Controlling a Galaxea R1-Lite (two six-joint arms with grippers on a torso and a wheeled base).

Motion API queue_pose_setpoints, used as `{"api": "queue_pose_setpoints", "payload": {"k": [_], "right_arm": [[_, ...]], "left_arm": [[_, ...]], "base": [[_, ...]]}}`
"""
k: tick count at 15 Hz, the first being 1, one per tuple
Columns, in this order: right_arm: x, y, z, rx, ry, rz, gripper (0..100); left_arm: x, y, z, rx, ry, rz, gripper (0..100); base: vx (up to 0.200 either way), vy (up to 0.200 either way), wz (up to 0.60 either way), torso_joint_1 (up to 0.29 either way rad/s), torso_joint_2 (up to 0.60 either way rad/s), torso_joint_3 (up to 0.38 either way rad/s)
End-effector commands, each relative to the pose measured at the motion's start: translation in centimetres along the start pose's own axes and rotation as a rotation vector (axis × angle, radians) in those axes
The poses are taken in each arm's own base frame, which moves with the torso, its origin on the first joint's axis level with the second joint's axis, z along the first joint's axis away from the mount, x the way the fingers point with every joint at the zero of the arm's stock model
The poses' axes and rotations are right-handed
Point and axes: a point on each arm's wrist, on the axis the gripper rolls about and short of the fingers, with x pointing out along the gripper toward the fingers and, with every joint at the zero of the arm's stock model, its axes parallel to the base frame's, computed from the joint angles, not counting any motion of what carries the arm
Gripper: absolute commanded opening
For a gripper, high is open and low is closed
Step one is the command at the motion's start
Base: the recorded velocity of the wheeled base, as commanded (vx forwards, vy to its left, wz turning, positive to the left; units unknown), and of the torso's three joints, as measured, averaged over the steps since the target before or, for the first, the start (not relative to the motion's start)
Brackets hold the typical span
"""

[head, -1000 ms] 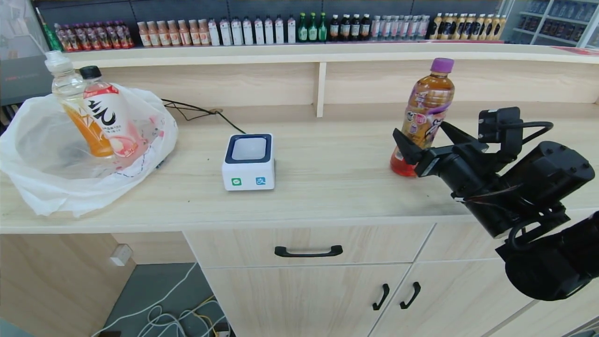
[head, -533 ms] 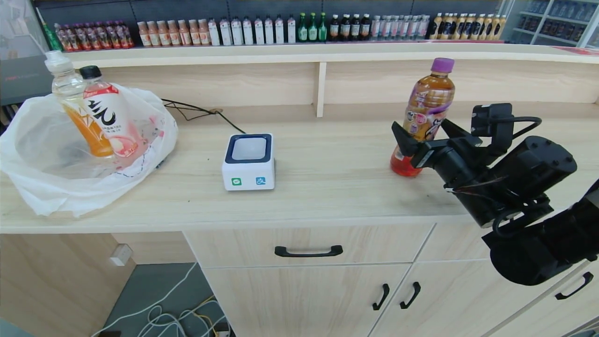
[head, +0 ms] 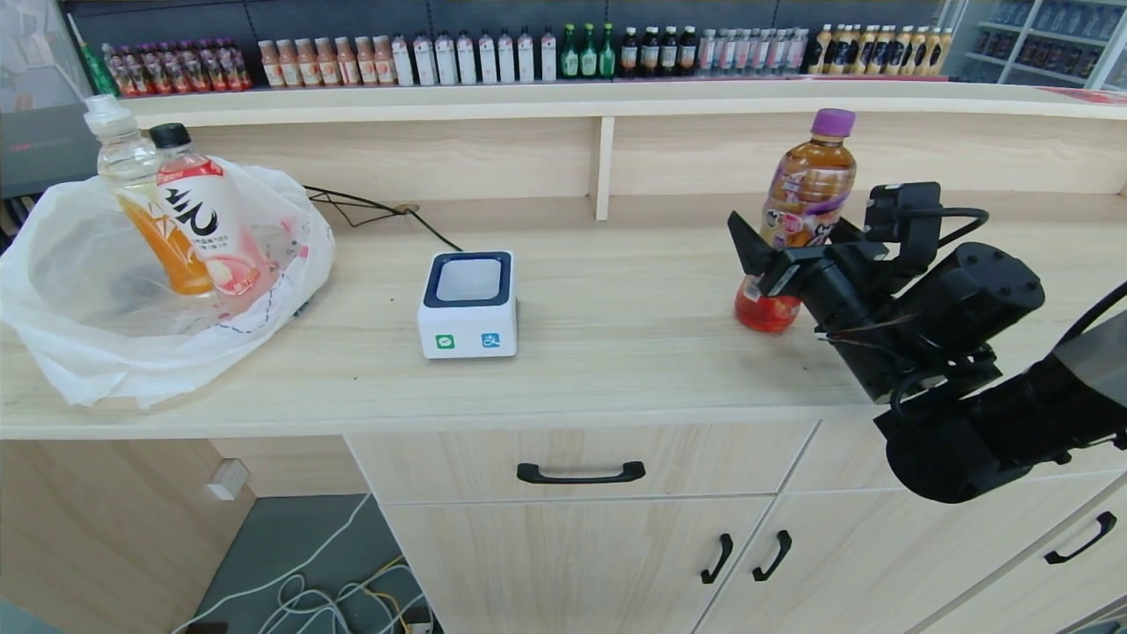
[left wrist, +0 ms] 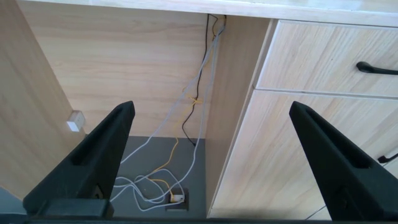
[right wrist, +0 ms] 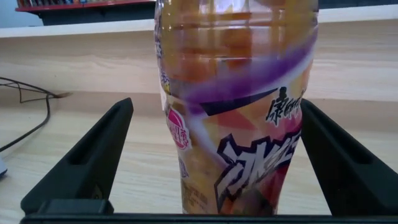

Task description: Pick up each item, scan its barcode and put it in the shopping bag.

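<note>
A tea bottle with a purple cap and purple label stands upright on the right of the counter. My right gripper is open, its two fingers either side of the bottle's lower half without closing on it; in the right wrist view the bottle stands between the fingers. A white scanner box sits mid-counter. At the far left a white shopping bag holds two bottles, leaning. My left gripper is open below the counter, facing the cabinet and the floor.
A black cable runs from the scanner to the counter's back wall. A raised shelf runs behind the counter, with a row of bottles on a rack beyond. Drawers and cupboard doors are below. Loose cables lie on the floor.
My right arm has moved forward and to the left, bringing its open fingers from just in front of the tea bottle to either side of it. Bottle, scanner and bag stayed put.
</note>
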Motion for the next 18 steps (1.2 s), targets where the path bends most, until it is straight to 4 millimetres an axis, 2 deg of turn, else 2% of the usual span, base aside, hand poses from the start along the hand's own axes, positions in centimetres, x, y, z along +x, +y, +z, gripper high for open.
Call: {"api": "queue_pose_setpoints", "payload": {"k": [1, 13, 14, 18], "right_arm": [[0.3, 0.1, -0.5, 0.0, 0.003, 0.002, 100], [0.4, 0.1, -0.3, 0.003, -0.007, -0.014, 100], [0.4, 0.4, 0.0, 0.006, -0.013, -0.007, 0], [0.2, 0.3, 0.8, 0.009, -0.026, -0.009, 0]], "left_arm": [[0.0, 0.0, 0.0, 0.0, 0.0, 0.0, 100], [0.0, 0.0, 0.0, 0.0, 0.0, 0.0, 100], [0.0, 0.0, 0.0, 0.0, 0.0, 0.002, 100], [0.0, 0.0, 0.0, 0.0, 0.0, 0.0, 100]], "base": [[0.0, 0.0, 0.0, 0.0, 0.0, 0.0], [0.0, 0.0, 0.0, 0.0, 0.0, 0.0], [0.0, 0.0, 0.0, 0.0, 0.0, 0.0], [0.0, 0.0, 0.0, 0.0, 0.0, 0.0]]}}
